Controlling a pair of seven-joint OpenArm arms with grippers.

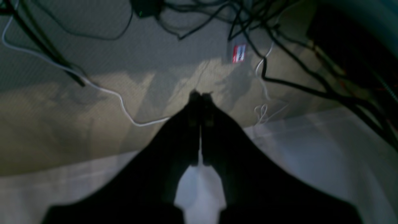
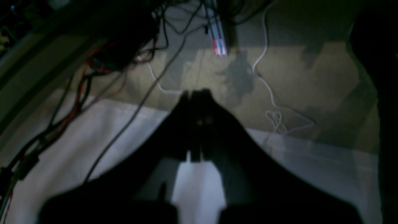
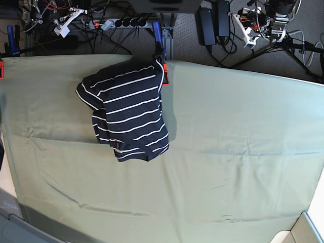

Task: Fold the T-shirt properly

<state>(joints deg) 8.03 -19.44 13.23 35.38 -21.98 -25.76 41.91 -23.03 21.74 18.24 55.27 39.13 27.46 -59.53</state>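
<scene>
The T-shirt [image 3: 129,109], dark navy with thin white stripes, lies bunched in a rough heap on the olive-green table cloth [image 3: 238,152], at the far left-centre near the back edge. Both arms show in the base view. In the left wrist view my left gripper [image 1: 200,95] is shut and empty, its dark fingers pressed together over the floor. In the right wrist view my right gripper [image 2: 196,92] is also shut and empty, over the floor. The shirt shows in neither wrist view.
Both wrist views show carpet floor with black cables [image 1: 279,77], a white cable [image 1: 93,87] and a pale cloth edge [image 2: 311,161]. Behind the table are a power strip [image 3: 119,23], a blue clamp [image 3: 158,33], an orange clamp [image 3: 165,80] and a tripod [image 3: 273,38].
</scene>
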